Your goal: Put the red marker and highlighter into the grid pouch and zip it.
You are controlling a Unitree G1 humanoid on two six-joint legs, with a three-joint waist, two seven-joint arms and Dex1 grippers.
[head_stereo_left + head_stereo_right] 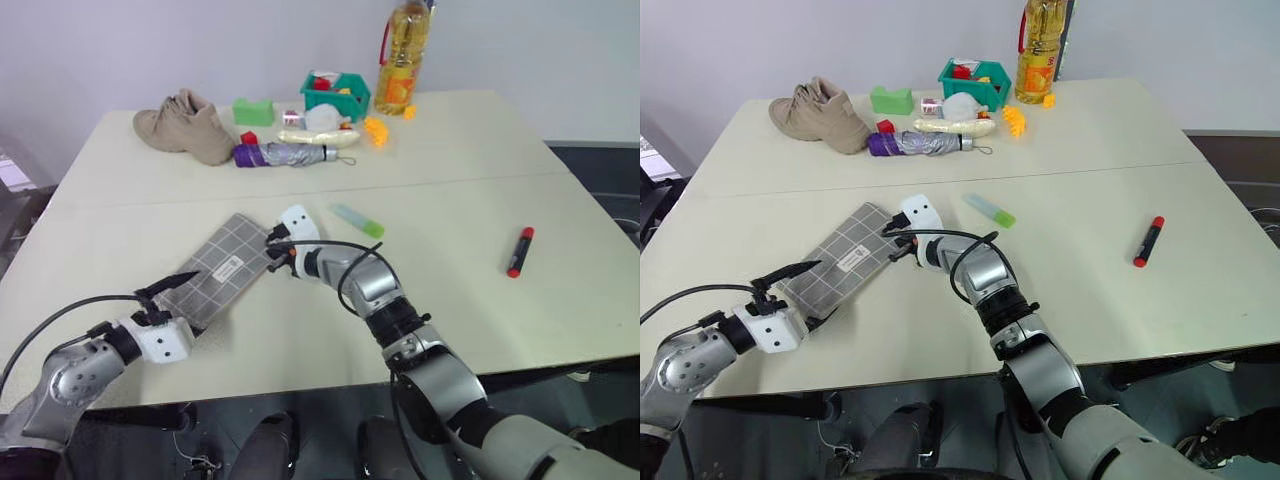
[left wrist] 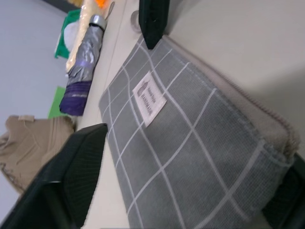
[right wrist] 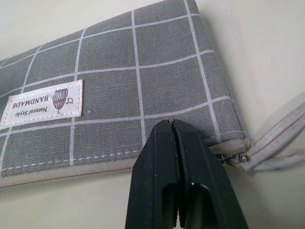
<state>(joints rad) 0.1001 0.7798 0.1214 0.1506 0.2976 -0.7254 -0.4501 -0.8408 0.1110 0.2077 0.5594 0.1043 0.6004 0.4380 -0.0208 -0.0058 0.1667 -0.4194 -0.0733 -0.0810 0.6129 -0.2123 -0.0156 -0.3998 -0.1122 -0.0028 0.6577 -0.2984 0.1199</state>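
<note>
Two grippers meet at opposite ends of the grid pouch [image 1: 222,266], which lies flat on the table [image 1: 470,220] with its long axis running diagonally, from the near left up toward the far right. The left gripper [image 1: 172,285] straddles the pouch's near-left end with its fingers [image 2: 78,167] spread wide, one on each side of the fabric. The right gripper [image 3: 172,125] has its fingers pressed together at the far-right end, its tips over the zipper edge just beside the cord pull [image 3: 276,143]; whether it pinches anything there cannot be told. The pouch's white label [image 3: 42,104] faces up.

Just right of the right gripper lies the highlighter [image 1: 358,221], its axis also diagonal, green cap toward the near right. Well apart, further right, lies the red marker [image 1: 520,251], nearly along the robot's forward line, a red end away from the robot. At the far side sit a folded umbrella [image 1: 290,154], a tan shoe [image 1: 186,127], a green basket [image 1: 338,95] and an oil bottle [image 1: 402,55].
</note>
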